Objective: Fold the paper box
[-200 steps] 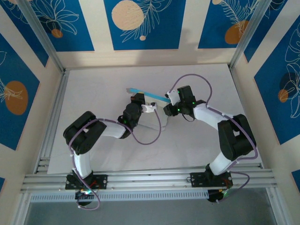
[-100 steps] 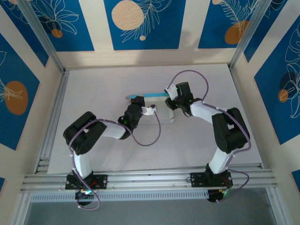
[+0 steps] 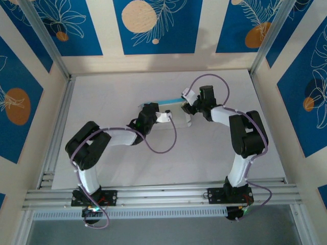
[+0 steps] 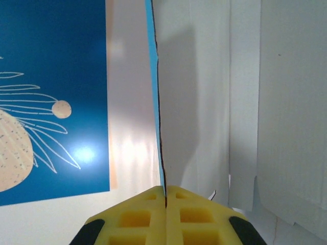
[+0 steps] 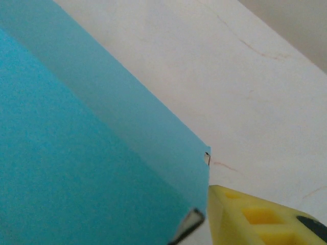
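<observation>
paper box thin matt card, light blue one face, white other, left pincer matt yellow moulded plastic, tabletop smooth matt white, faintly marked, frame rails brushed metal

White table, walled by blue panels from 9 through 12 to 3 o'clock; rails, seemingly aluminium, at 6 o'clock.

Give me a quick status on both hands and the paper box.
Left hand shut on the paper box edge. Right hand at its blue face, grip unclear. No obstruction seen.
</observation>
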